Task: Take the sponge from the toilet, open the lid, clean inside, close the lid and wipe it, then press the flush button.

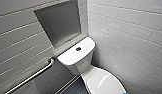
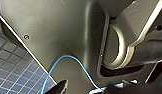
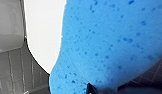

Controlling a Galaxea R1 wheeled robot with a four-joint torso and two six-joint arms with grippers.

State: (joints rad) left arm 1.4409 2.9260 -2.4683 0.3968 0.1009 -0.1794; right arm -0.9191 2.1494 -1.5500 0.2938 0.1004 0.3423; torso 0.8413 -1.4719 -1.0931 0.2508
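Okay, my right fingers (image 3: 90, 89) grip the sponge (image 3: 109, 42), held at the lid (image 3: 44, 32) edge. Left arm tucked against my body (image 2: 59, 30).

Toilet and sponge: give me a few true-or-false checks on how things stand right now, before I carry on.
1. The lid is down, shut. True.
2. The flush button sits on top of the tank. True.
3. In the head view, the grab bar is on the wall to the right of the toilet. False: it is on the wall at the picture's left.
4. The sponge lies on the tank top. False: the tank top bears just the button, and the sponge shows close up in the right wrist view.
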